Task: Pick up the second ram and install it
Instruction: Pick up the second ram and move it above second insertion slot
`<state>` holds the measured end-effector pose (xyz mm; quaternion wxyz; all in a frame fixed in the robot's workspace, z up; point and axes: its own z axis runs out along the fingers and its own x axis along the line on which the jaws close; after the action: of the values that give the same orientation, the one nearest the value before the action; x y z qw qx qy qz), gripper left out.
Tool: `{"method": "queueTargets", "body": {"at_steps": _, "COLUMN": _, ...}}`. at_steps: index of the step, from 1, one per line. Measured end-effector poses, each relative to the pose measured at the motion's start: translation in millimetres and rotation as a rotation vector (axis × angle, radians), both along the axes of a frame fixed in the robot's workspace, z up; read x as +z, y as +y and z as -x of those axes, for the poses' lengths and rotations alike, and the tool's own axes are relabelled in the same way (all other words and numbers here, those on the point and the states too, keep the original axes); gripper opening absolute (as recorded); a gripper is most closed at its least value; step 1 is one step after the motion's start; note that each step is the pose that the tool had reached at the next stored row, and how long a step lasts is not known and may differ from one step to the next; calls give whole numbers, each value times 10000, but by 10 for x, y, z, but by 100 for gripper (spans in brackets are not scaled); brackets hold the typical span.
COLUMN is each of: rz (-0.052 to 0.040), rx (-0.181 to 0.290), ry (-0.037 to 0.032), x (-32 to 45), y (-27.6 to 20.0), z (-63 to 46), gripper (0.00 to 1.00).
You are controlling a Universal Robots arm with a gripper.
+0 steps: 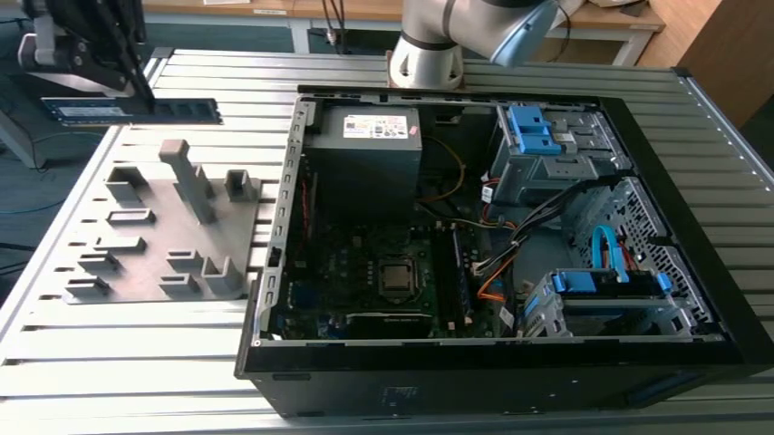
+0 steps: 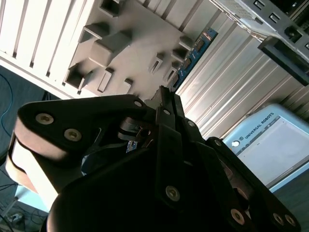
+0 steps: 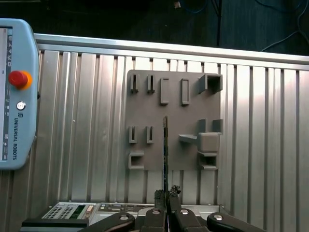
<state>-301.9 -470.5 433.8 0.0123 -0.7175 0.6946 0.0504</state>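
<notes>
Gripper point(image 3: 166, 197): fingers clamped near the middle of the second ram point(image 1: 133, 111). Stick held level in the air, over the far end of the grey fixture point(image 1: 169, 227), at the exterior view's left of the open computer case point(image 1: 484, 376).

Bright, even light; soft shadows
</notes>
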Motion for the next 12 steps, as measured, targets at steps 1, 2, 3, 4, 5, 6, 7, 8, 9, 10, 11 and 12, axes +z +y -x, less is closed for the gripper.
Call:
{"method": "queueTargets", "body": {"at_steps": 1, "rz": -1, "rx": 0, "ry": 0, "x": -3, "y": 0, "z": -26, "gripper": 13}}
{"method": "queueTargets", "body": {"at_steps": 2, "rz": 0, "rx": 0, "ry": 1, "x": -6, "y": 0, "z": -56, "gripper": 13}}
{"method": "queueTargets", "body": {"at_steps": 3, "rz": 0, "rx": 0, "ry": 2, "x": -10, "y": 0, "z": -88, "gripper": 13}}
{"method": "queueTargets", "body": {"at_steps": 4, "rz": 0, "rx": 1, "ry": 3, "x": -12, "y": 0, "z": -118, "gripper": 13}}
{"method": "queueTargets", "body": {"at_steps": 5, "rz": 0, "rx": 0, "ry": 5, "x": -15, "y": 0, "z": -148, "gripper": 13}}
{"method": "queueTargets", "body": {"at_steps": 6, "rz": -1, "rx": 0, "ry": 5, "x": -19, "y": 0, "z": -179, "gripper": 13}}
{"method": "queueTargets", "body": {"at_steps": 7, "rz": 0, "rx": 1, "ry": 6, "x": -22, "y": 0, "z": -210, "gripper": 13}}
{"method": "queueTargets", "body": {"at_steps": 8, "rz": 0, "rx": 1, "ry": 8, "x": -26, "y": 0, "z": -241, "gripper": 13}}
{"method": "queueTargets", "body": {"at_steps": 9, "rz": -1, "rx": 0, "ry": 9, "x": -29, "y": 0, "z": -273, "gripper": 13}}
{"method": "queueTargets", "body": {"at_steps": 10, "rz": 0, "rx": 0, "ry": 11, "x": -32, "y": 0, "z": -299, "gripper": 13}}
{"method": "queueTargets", "body": {"at_steps": 11, "rz": 0, "rx": 0, "ry": 11, "x": -35, "y": 0, "z": -327, "gripper": 13}}
{"method": "queueTargets", "body": {"at_steps": 12, "rz": 0, "rx": 0, "ry": 12, "x": -37, "y": 0, "z": -355, "gripper": 13}}
